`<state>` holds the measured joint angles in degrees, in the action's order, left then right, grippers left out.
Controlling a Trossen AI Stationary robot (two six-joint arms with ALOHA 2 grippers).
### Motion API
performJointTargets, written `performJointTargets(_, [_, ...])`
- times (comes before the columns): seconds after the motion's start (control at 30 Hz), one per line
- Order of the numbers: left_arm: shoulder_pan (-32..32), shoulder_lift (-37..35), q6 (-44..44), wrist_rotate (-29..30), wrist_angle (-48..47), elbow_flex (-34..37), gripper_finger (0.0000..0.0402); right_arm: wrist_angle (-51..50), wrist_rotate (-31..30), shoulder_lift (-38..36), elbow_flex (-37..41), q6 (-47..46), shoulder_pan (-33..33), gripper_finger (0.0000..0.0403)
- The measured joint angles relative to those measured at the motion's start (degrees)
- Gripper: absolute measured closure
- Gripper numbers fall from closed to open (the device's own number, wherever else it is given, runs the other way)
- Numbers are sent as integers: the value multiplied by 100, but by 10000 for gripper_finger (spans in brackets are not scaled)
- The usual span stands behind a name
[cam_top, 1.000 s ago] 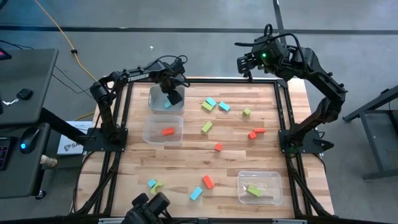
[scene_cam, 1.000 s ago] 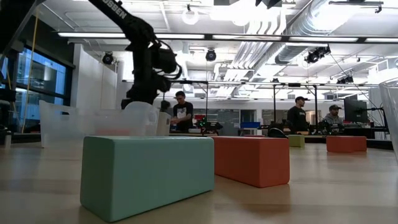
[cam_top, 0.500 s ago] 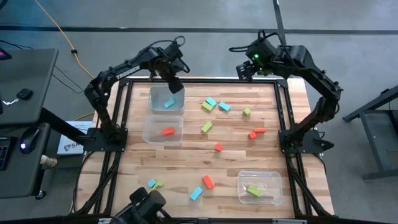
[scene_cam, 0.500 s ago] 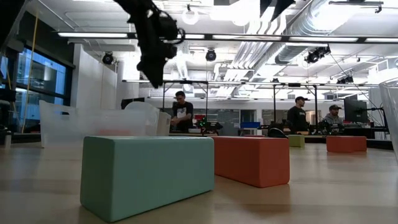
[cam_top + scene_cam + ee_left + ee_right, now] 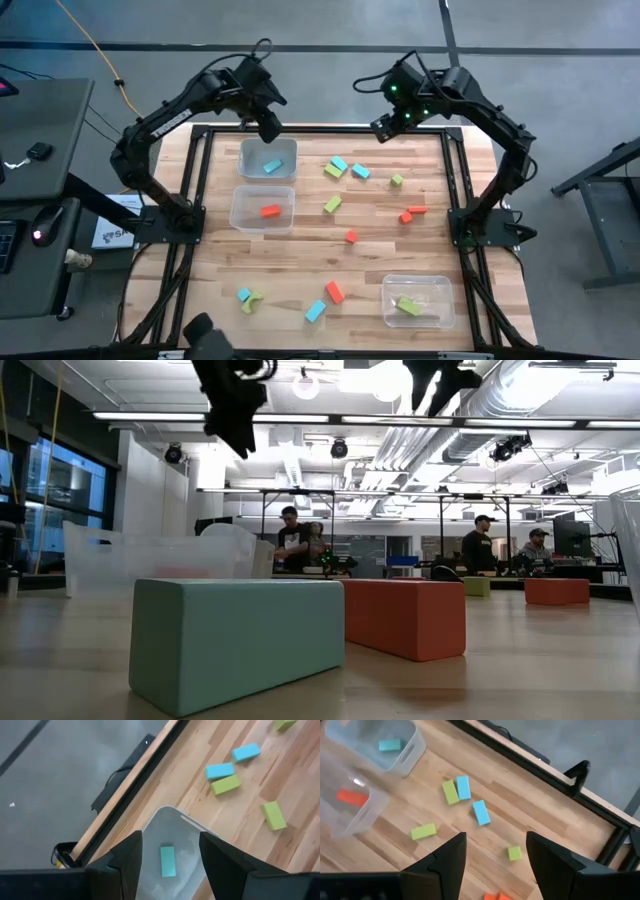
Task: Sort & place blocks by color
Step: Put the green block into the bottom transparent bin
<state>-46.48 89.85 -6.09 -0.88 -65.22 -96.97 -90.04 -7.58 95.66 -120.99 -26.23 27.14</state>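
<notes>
**Arms up at the far rail, both empty**

Room is good from where I sit: the table [image 5: 300, 255] is fenced by a dark rail on all sides, and both arms are lifted clear of the wood near the far edge, so nothing crowds them.

My left gripper [image 5: 268, 126] hangs high, just beyond the far rim of the bin [image 5: 268, 158] nearest that rail. Its fingers [image 5: 131, 862] stand partly apart with nothing between them, touching nothing. Straight below them lies one blue block [image 5: 168, 861] on the bin floor. A second bin [image 5: 262, 209], nearer me than the gripper, holds a single red block [image 5: 270, 211].

My right gripper [image 5: 385, 124] also hangs high at the far rail, fingers [image 5: 451, 857] partly apart and empty. Below and slightly ahead of it on bare wood are a green block [image 5: 450, 791] touching a blue one [image 5: 463, 787], another blue [image 5: 480, 812] just beside them, a small green cube [image 5: 514, 852] off to one side, and a longer green block [image 5: 423, 831] closer to the bins. Two red pieces [image 5: 411, 213] and a lone red cube [image 5: 351, 236] lie farther toward me.

Well away from both grippers, at the near edge, sit a blue and green pair [image 5: 248, 297], a blue block [image 5: 315, 311], a red block [image 5: 334, 292], and a third bin [image 5: 419, 300] with one green block [image 5: 408, 306] inside.
</notes>
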Motion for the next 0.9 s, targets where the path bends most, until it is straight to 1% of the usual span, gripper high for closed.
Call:
performJointTargets(0.1, [0, -239, 12, 2, -57, 0, 227, 0, 77, 86, 0, 107, 0, 205])
performJointTargets(0.3, [0, -643, 114, 2, -102, 0, 227, 0, 489, 308, 0, 278, -14, 205])
performJointTargets(0.43, [2, -820, 140, 2, -100, 0, 227, 2, 510, 487, 0, 314, -83, 205])
performJointTargets(0.67, [1, -860, 140, 2, -100, 0, 227, 2, 796, 790, 0, 298, -151, 205])
performJointTargets(0.9, [0, -860, 140, 2, -100, 2, 227, 2, 969, 1246, 0, 537, -253, 205])
